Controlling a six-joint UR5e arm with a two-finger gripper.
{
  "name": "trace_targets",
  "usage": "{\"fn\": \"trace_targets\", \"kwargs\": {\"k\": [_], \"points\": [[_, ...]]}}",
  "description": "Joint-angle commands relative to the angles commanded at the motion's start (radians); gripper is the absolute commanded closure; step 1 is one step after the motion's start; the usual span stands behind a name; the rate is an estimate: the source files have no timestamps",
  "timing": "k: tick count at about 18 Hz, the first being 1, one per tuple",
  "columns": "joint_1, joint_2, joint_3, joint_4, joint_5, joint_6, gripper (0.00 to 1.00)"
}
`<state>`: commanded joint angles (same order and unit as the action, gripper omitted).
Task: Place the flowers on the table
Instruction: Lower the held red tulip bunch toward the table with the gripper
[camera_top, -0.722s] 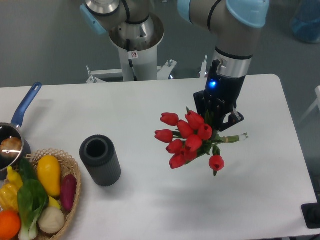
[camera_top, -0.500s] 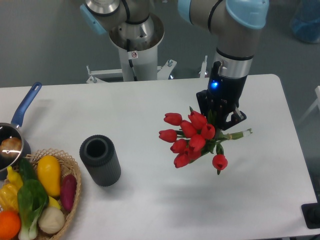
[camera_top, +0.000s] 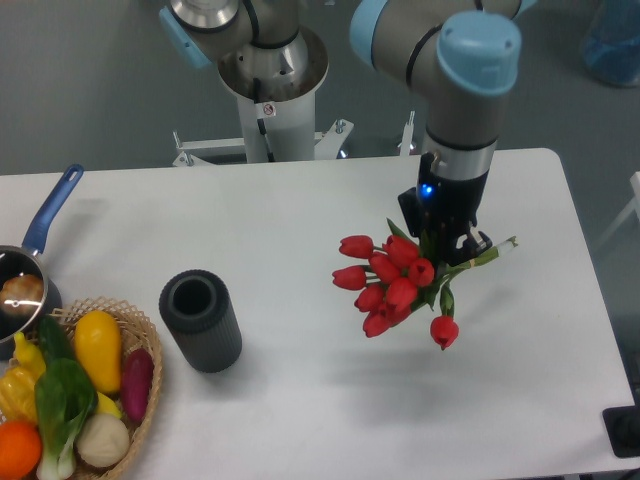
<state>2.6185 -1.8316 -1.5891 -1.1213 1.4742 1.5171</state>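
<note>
Red flowers (camera_top: 395, 283) clamped in end effector (camera_top: 447, 246); labels unreadable.

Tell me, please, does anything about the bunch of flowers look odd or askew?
One tulip droops below the rest of the flowers, its head pointing down, while the gripper holds the bunch by its stems. Otherwise nothing stands out.

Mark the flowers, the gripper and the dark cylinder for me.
flowers (camera_top: 392, 282), fixed camera, on the red tulip heads.
gripper (camera_top: 447, 243), fixed camera, between its fingertips at the stems.
dark cylinder (camera_top: 205, 325), fixed camera, on its ribbed side.
</note>
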Motion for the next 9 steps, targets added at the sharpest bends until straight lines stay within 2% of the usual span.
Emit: {"fn": "trace_targets", "kwargs": {"k": [6, 8, 9], "points": [[0.014, -0.015, -0.106, 0.005, 0.017, 0.009, 0.95], [0.023, -0.023, -0.118, 0.005, 0.017, 0.034, 0.87], [0.031, -0.028, -0.118, 0.005, 0.017, 0.044, 0.78]]}}
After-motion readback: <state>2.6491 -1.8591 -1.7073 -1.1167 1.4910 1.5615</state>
